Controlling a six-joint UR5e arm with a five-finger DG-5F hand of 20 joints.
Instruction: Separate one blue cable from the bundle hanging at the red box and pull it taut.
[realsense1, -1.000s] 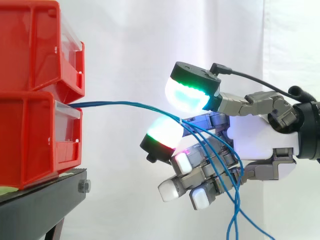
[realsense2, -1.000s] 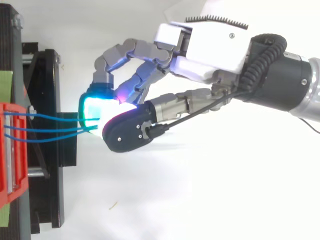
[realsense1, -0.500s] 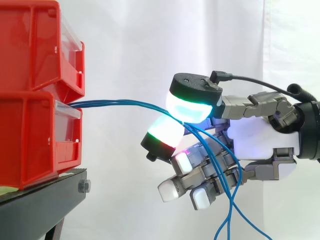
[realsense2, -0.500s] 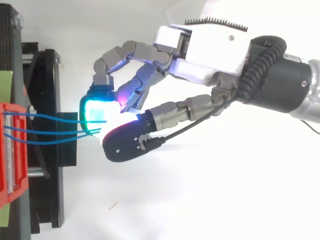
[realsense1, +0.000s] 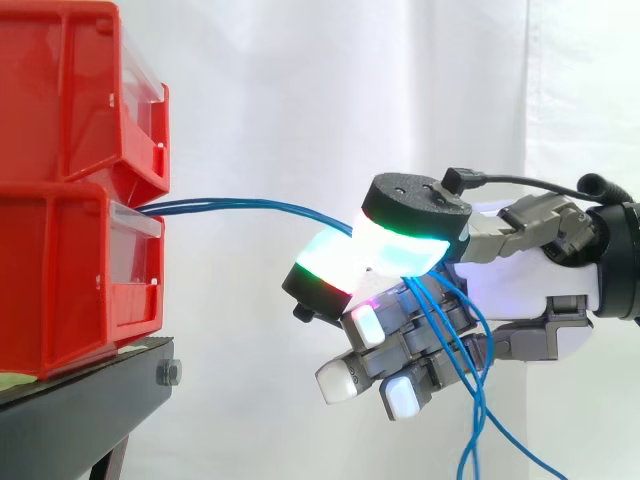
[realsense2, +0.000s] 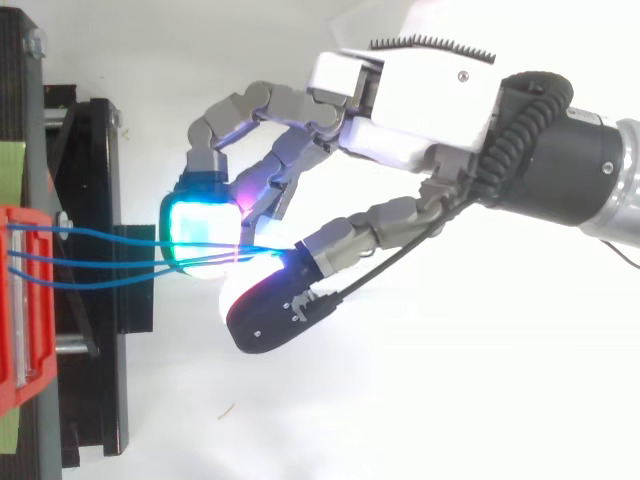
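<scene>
Three thin blue cables (realsense2: 100, 258) leave the front of the stacked red plastic bins (realsense1: 70, 270), coming out at the seam between the upper and the lower bin. They run nearly level to the right in a shallow bow toward the robot's hand (realsense1: 515, 280). From above they start apart at the red box and close into one bundle just before the hand. All of them enter the hand together.

The hand is closed about the bundle, its fingers curled. In the side view the cables pass under the thumb's green-white glowing pad (realsense1: 405, 250) and over the neighbouring finger's glowing pad (realsense1: 328, 262). The two pads are close together with the bundle between them. Past that the cables bend sharply down across the curled lower fingers (realsense1: 400, 350), whose tips glow white, and their free ends hang loose to the lower edge. From above, the bundle crosses the cyan-lit fingertip (realsense2: 203, 228) and ends beside the black-backed thumb (realsense2: 275, 310), which lies to one side of the strands.

The bins sit on a black metal stand (realsense1: 90, 400), well apart from the hand, before a white curtain (realsense1: 260, 100).
</scene>
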